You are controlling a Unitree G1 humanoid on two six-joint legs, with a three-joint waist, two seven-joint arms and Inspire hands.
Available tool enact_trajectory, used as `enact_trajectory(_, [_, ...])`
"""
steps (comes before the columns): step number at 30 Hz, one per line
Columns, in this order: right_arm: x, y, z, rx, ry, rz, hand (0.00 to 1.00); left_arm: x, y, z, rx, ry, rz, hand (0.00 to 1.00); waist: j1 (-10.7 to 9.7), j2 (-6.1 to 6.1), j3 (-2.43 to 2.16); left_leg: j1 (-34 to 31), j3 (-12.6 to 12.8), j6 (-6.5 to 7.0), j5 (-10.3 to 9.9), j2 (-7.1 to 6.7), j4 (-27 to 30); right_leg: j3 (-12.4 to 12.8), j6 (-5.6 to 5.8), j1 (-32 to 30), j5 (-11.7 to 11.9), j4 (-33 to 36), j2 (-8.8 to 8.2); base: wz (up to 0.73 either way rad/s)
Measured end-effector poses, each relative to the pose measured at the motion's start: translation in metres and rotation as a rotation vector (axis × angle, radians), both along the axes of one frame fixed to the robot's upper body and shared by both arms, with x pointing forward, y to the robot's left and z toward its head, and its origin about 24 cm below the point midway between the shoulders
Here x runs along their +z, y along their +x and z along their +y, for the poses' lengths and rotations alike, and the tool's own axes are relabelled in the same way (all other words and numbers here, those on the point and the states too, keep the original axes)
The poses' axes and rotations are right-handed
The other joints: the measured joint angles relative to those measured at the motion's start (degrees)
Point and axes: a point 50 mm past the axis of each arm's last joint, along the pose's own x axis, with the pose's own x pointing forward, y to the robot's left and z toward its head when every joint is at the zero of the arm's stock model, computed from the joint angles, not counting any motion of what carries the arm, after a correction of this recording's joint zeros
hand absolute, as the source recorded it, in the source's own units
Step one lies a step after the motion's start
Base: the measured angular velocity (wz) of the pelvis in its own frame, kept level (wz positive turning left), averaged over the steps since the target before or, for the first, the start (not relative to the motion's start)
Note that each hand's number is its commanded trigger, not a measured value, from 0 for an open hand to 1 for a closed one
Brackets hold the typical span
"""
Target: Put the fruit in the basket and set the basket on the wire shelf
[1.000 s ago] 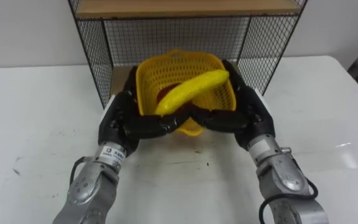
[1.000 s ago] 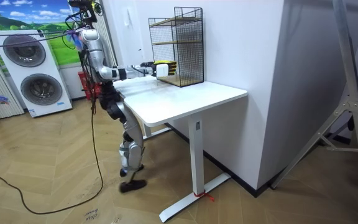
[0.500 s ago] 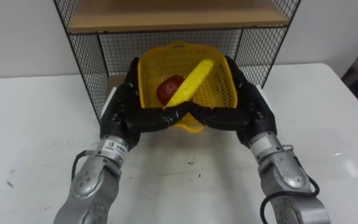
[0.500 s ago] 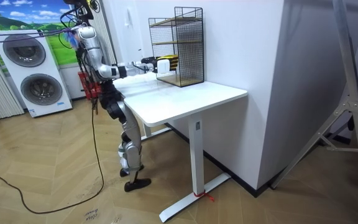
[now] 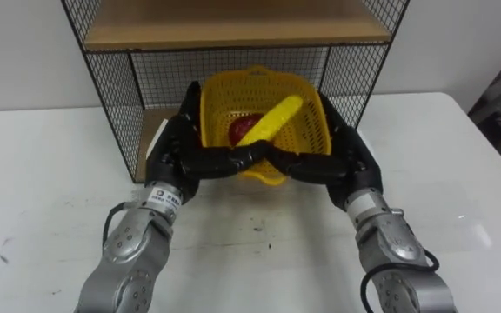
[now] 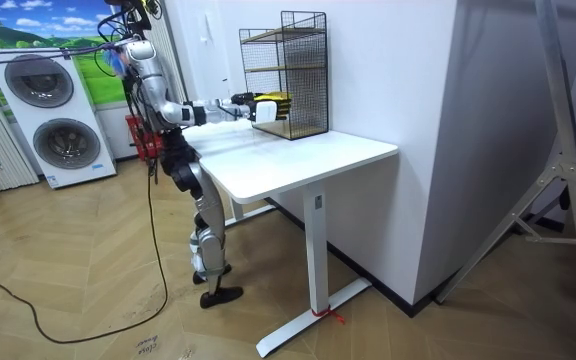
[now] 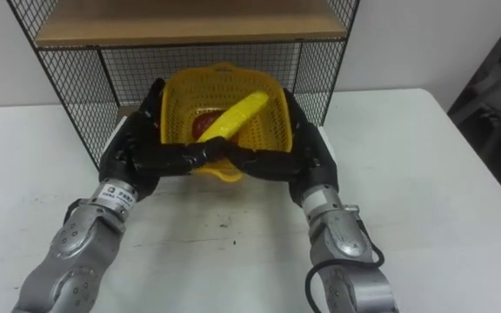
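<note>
Curled round the front of a yellow mesh basket (image 5: 308,130), one from each side: left robot hand (image 5: 179,155) and right robot hand (image 5: 337,155). Between the palms, a banana (image 5: 272,122) across a red fruit (image 5: 241,129). Just ahead, the wire shelf (image 5: 111,87) on the table (image 5: 50,183). Placing step, probably; next, ease forward into the lower bay, then set down and let go.

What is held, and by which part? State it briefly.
The yellow basket, with a banana and a red fruit inside: the left hand clasps its left side, the right hand its right side, fingers curled round its near edge.
</note>
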Motion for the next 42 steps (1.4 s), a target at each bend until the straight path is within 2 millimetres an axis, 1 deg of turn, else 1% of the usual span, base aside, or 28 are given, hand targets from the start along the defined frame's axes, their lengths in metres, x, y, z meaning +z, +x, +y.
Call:
enact_trajectory(3, [0.004,0.009,0.001,-0.008,-0.007,0.006,0.00,-0.004,0.008,-0.001,0.007,0.011,0.031,0.00,0.1,0.01,0.01,0.1,0.0,0.00,0.3,-0.06,-0.3,-0.2,0.00,0.0,0.0,0.0,-0.09,0.00])
enact_trajectory(5, [0.005,0.020,0.003,-0.014,0.005,0.029,0.00,-0.004,0.016,-0.004,0.013,0.015,0.054,0.00,0.3,0.01,0.01,0.2,0.0,0.02,0.3,-0.06,-0.3,-0.3,-0.04,0.1,0.0,0.0,-0.12,0.00])
enact_trajectory(9, [0.012,0.028,0.007,-0.025,0.028,0.030,0.00,-0.003,0.024,-0.006,0.036,-0.030,0.083,0.00,0.4,0.01,0.04,0.3,-0.1,0.00,0.6,-0.12,-0.8,-0.5,-0.06,0.3,0.1,-0.2,-0.21,0.02])
enact_trajectory(14, [0.007,0.037,0.009,-0.036,0.014,0.106,0.00,-0.008,0.032,-0.008,0.061,-0.043,0.168,0.00,0.4,0.34,0.14,0.9,0.0,-0.06,0.7,-0.06,-1.2,-0.3,-0.08,0.9,0.5,-0.9,-0.10,0.00])
enact_trajectory(17, [0.003,0.038,0.010,-0.043,0.006,0.141,0.00,-0.014,0.033,-0.010,0.068,-0.061,0.227,0.00,0.2,0.76,0.35,0.9,-0.1,-0.06,0.8,-0.08,-1.2,-0.2,-0.08,0.9,0.5,-0.8,-0.10,0.00])
enact_trajectory(20, [0.000,0.040,0.012,-0.051,-0.003,0.181,0.00,-0.017,0.034,-0.012,0.073,-0.060,0.268,0.00,0.1,1.00,0.31,0.9,-0.1,-0.09,0.8,-0.10,-1.3,-0.3,-0.09,0.9,0.5,-0.8,-0.13,0.00])
enact_trajectory(25, [-0.001,0.042,0.012,-0.070,0.000,0.195,0.00,-0.017,0.037,-0.014,0.086,-0.071,0.296,0.00,0.3,1.06,0.28,1.2,-0.1,-0.10,0.9,-0.09,-1.3,-0.3,-0.15,1.2,0.5,-0.8,-0.12,0.00])
enact_trajectory(29, [-0.008,0.052,0.014,-0.085,0.010,0.274,0.00,-0.021,0.044,-0.016,0.089,-0.052,0.344,0.00,0.3,1.12,0.29,2.8,-0.2,-0.14,0.9,-0.08,-1.6,-0.4,-0.18,2.9,0.5,-1.2,-0.12,0.00])
enact_trajectory(34, [-0.009,0.060,0.017,-0.102,0.005,0.310,0.00,-0.025,0.045,-0.017,0.108,-0.049,0.378,0.00,0.3,1.13,0.28,4.1,-0.6,-0.23,1.4,-0.18,-2.5,-0.7,-0.24,4.2,0.8,-2.1,-0.13,0.03])
enact_trajectory(42, [-0.011,0.059,0.020,-0.103,0.015,0.335,0.00,-0.027,0.044,-0.020,0.118,-0.059,0.401,0.00,0.1,1.24,0.20,4.6,-1.5,-0.34,2.1,-0.21,-3.4,-1.8,-0.32,5.6,1.7,-3.7,-0.07,0.07])
